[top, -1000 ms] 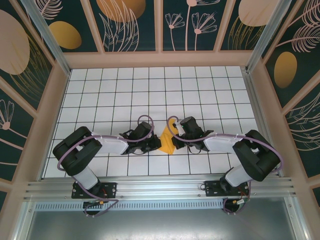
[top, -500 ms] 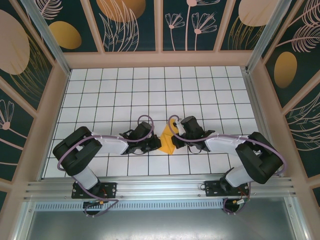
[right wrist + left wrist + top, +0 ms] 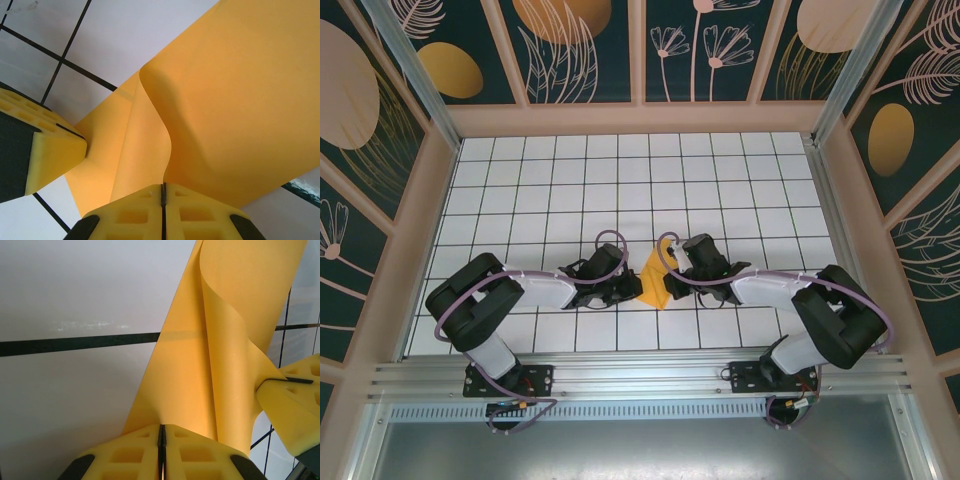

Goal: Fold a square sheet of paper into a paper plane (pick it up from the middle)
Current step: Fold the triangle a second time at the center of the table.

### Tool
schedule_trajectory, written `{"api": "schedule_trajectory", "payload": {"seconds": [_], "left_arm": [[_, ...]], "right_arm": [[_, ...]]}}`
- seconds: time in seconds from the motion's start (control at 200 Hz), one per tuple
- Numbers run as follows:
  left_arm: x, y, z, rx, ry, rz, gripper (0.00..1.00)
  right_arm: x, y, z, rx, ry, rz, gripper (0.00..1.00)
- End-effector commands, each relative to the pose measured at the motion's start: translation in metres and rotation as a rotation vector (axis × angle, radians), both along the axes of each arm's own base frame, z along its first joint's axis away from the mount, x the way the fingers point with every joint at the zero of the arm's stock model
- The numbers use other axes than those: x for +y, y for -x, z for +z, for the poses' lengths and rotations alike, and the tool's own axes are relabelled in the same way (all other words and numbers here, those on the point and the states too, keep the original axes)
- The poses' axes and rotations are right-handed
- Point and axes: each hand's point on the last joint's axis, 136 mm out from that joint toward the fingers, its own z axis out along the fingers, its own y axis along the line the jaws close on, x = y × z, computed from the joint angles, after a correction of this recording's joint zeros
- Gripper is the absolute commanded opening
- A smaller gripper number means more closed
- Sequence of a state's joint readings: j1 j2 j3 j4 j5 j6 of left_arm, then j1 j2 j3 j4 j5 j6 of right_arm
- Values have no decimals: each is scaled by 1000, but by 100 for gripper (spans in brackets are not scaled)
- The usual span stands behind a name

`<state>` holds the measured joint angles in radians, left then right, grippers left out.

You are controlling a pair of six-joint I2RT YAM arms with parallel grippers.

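Sheet (image 3: 653, 282): near-centre of counter (image 3: 620, 180), toward its near edge. Left end effector (image 3: 161, 440) is clamped on one edge of the sheet, and right end effector (image 3: 162, 200) is clamped on the opposite edge. The paper bows in a soft curl, with layers overlapping. No pointed dart yet. Judged early: nose and wing folds are left to do.

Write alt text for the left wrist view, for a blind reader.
A sheet of orange-yellow paper, curled over itself, is pinched in the shut left gripper at the bottom edge. The right gripper clamps the paper's other side at the right, above a white table with black grid lines.
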<state>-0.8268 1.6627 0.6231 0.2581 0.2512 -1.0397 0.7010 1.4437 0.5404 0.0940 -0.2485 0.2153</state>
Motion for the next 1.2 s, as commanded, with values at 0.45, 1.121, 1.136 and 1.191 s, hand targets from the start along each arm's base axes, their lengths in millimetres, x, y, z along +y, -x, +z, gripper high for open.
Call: {"api": "schedule_trajectory", "payload": {"seconds": [0.45,1.121,1.136,1.191], "left_arm": [[18,13,-26,47,-114,-9,11],[19,14,-29,52,-117,-15,11],[19,13,-29,52,-116,-14,11],[19,13,-29,52,-116,-14,11]], "right_arm": [[-6,-7,-10,-15,50,-10,11],[2,-13,-5,-26,35,3,12],[2,-13,-4,-25,33,4,12],[3,-12,-4,-23,33,8,12]]}}
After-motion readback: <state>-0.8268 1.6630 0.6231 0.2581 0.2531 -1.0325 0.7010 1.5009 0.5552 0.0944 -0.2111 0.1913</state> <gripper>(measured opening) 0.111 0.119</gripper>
